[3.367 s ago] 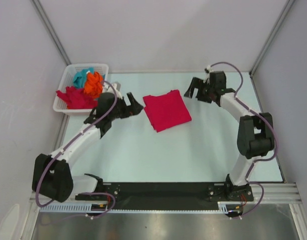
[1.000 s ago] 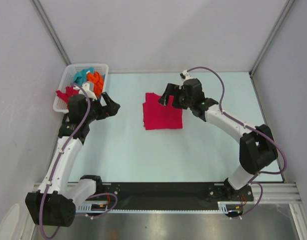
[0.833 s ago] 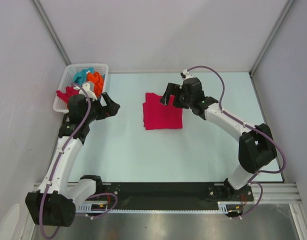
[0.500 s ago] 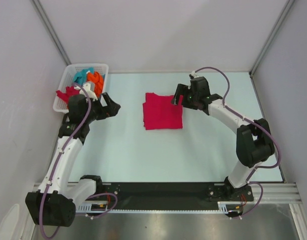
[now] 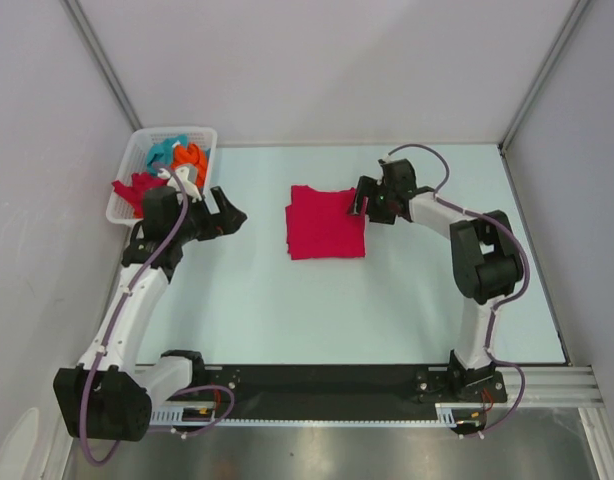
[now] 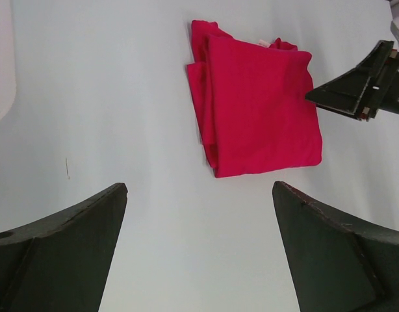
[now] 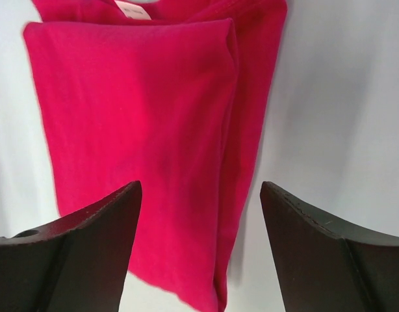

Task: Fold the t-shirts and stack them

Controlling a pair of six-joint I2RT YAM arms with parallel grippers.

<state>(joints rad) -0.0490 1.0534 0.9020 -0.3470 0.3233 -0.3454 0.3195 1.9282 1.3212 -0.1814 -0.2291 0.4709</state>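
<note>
A crimson t-shirt (image 5: 325, 224) lies folded into a rough square at the table's middle. The right wrist view shows the crimson t-shirt (image 7: 141, 123) with a small white label (image 7: 132, 9) at its far edge. My right gripper (image 5: 357, 203) is open at the shirt's right edge, and in its own view my right gripper (image 7: 201, 188) has nothing between its fingers. My left gripper (image 5: 232, 214) is open over bare table left of the shirt, near the basket. The left wrist view has the folded t-shirt (image 6: 258, 117) ahead of my left gripper (image 6: 199, 190). More t-shirts, teal (image 5: 160, 152), orange (image 5: 191, 160) and red (image 5: 137, 190), lie bunched in the basket.
The white lattice basket (image 5: 120, 212) stands at the table's far left, its rim (image 6: 0, 71) showing in the left wrist view. Grey walls close in the table at the back and on both sides. The black base rail (image 5: 327, 380) runs along the near edge.
My right gripper has drawn back from over the shirt to its right edge, and its jaws have narrowed a little. The left arm has shifted slightly. The shirt lies as before.
</note>
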